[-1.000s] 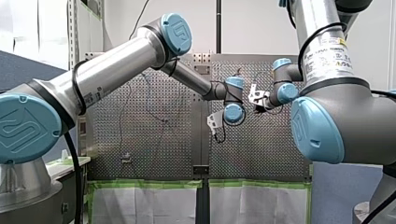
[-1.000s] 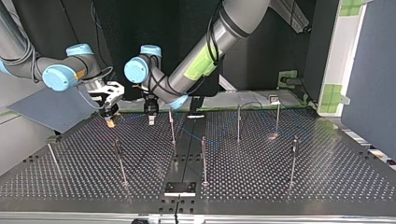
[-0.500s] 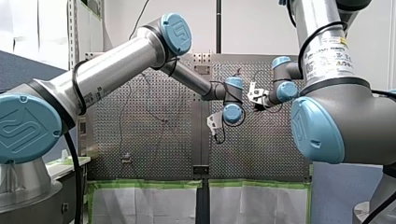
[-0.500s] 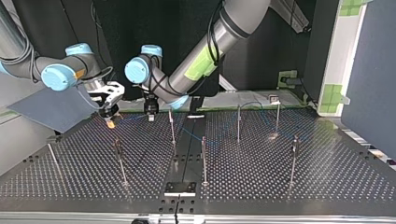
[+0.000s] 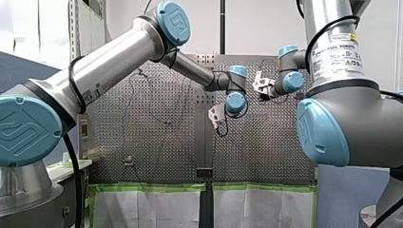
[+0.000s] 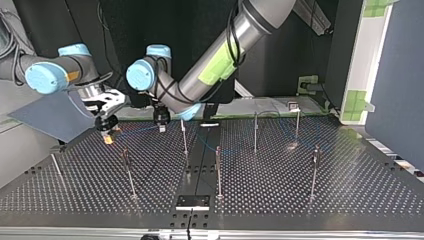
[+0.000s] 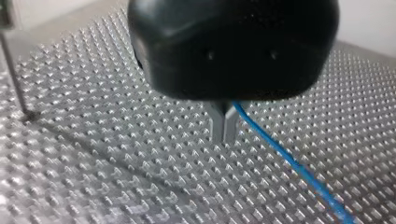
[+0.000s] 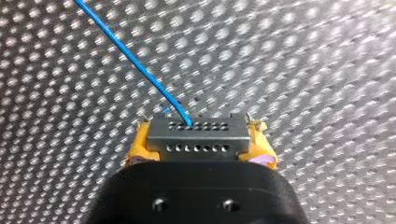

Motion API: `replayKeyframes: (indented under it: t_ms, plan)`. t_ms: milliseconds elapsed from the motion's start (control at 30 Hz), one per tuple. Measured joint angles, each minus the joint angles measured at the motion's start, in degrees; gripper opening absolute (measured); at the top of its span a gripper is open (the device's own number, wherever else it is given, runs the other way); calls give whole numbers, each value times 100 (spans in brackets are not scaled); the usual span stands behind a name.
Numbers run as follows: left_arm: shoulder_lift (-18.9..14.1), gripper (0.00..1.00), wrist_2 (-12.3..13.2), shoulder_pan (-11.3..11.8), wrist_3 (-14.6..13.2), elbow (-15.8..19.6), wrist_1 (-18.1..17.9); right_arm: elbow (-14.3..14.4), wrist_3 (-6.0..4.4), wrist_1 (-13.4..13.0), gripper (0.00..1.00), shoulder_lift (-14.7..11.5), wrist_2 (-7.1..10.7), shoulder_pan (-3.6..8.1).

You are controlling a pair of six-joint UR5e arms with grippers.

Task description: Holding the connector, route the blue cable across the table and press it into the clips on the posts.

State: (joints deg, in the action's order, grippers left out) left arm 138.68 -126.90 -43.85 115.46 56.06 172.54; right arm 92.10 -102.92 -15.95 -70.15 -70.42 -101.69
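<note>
In the right wrist view, my right gripper point(image 8: 198, 140) is shut with its yellow pads point(image 8: 140, 144) on a grey multi-hole connector point(image 8: 198, 137). The blue cable point(image 8: 135, 60) leaves the connector and runs away over the perforated table. In the top view that gripper point(image 6: 107, 134) hangs low over the table's far left part. My left gripper point(image 6: 161, 125) stands a little to its right. Its metal fingers point(image 7: 218, 122) are shut together just above the table, and the blue cable point(image 7: 285, 158) comes out at them and trails off to one side.
Several thin upright posts stand on the table, among them post point(image 6: 184, 137), post point(image 6: 218, 170) and post point(image 6: 128, 172) near the grippers. More stand toward the top view's right, such as post point(image 6: 313, 170). A small black block point(image 6: 192, 202) sits at the near edge.
My right gripper has carried the connector upward. The left gripper's fingers have stayed shut, and that arm has shifted slightly the same way.
</note>
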Motion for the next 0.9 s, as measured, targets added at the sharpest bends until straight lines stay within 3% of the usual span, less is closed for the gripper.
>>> replayKeyframes:
  t_ms: [467, 733, 900]
  plan:
    - [-624, 0, -89, -201, -51, 24, 202, -15, -243, 32, 0, -528, 16, 12]
    - [-801, 0, -77, -269, -159, 25, 210, -44, -402, 122, 0, -824, 34, 21]
    - [-829, 0, -74, -294, -247, 20, 190, -61, -449, 180, 0, -923, 36, 35]
